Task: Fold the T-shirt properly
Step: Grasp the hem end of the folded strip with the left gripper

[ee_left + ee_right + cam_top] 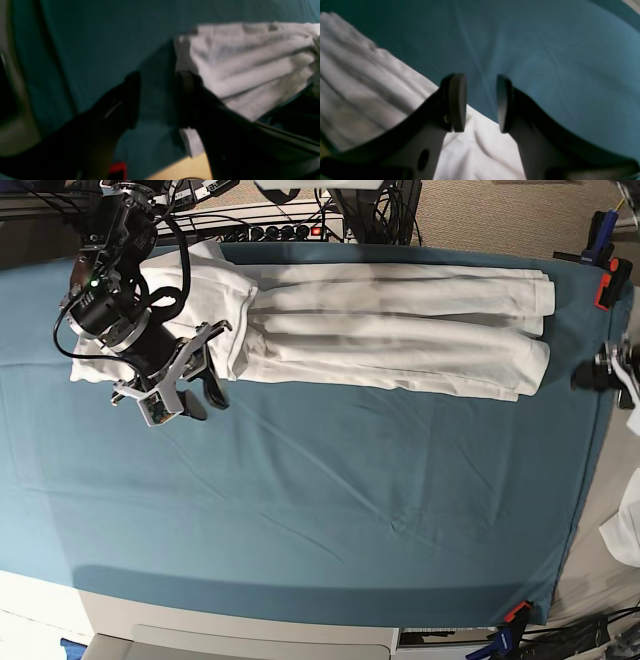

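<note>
The white T-shirt (390, 330) lies folded into a long wrinkled band along the far side of the teal table cover (330, 500). My right gripper (203, 398) hovers at the band's near left end, open. In the right wrist view its fingers (480, 102) stand apart over the T-shirt's edge (475, 147) with nothing between them. My left gripper (590, 375) sits at the table's right edge, just past the T-shirt's right end. The left wrist view shows it open (158, 98) beside the T-shirt (250, 67), with only teal cover between the fingers.
Orange clamps (607, 280) (517, 612) pin the cover at the right corners. A power strip (280, 230) and cables lie behind the table. A small white cloth scrap (625, 530) hangs at the right edge. The wooden table edge (180, 170) shows below the left gripper.
</note>
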You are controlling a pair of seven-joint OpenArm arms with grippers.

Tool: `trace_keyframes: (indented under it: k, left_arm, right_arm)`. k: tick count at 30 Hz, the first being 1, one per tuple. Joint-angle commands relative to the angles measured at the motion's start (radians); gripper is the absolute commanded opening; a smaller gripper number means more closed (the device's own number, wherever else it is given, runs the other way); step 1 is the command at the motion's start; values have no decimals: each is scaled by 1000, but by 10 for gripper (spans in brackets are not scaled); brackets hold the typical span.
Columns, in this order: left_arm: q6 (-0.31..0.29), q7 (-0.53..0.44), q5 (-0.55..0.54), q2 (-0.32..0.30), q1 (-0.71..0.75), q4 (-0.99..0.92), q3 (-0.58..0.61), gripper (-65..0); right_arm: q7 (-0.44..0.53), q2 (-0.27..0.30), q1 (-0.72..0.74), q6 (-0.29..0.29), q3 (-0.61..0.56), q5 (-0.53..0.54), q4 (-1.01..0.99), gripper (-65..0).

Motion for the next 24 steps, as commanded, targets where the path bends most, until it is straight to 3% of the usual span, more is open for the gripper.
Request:
trace_keyframes:
  k: [1,4,7,15,24]
  left_arm:
    - [-2,3,-45,-34,13,13,-9,-404]
    - [-2,5,-78,-29,81,13,-9,-404]
    - [-2,1,-99,-3,130,13,-9,-404]
    - [-2,-6,-106,119,129,13,-9,-373]
    - [-2,-30,-87,153,110,13,-9,-373]
  right_arm:
    - [36,9,11,-51,5,-41,17,-444]
    - [44,9,11,-190,5,-170,17,-444]
    - [44,9,11,-266,5,-251,17,-444]
    - [47,6,9,-314,5,-332,16,-444]
    - [48,6,6,-315,5,-339,15,-444]
